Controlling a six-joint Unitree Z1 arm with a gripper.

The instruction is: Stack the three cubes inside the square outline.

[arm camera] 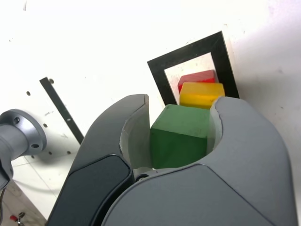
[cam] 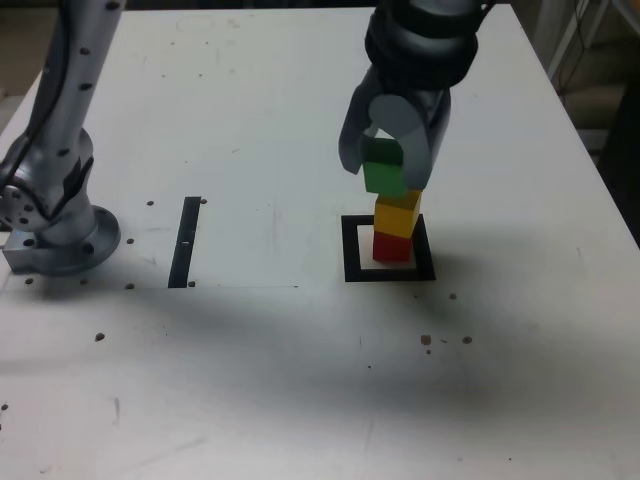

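The arm (cam: pixel 68 130) was silvery grey, its rounded tube dotted with dark screw holes, and a black cable (cam: pixel 62 95) ran along it. Its base (cam: pixel 75 250) was a round metallic flange. The wrist housing (cam: pixel 422 45) was near-black and bulbous. The fingers (arm camera: pixel 254 150) were broad, curved and matte grey, with paler inner faces, ragged rims and a charcoal, round-cornered panel (arm camera: pixel 94 188) beside a thin dark seam.

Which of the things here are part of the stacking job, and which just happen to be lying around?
Part of the job:
- green cube, in the pincer
- yellow cube, on the red one
- red cube, inside the outline
- black square outline

Just there:
- thin black strip
- round metal base
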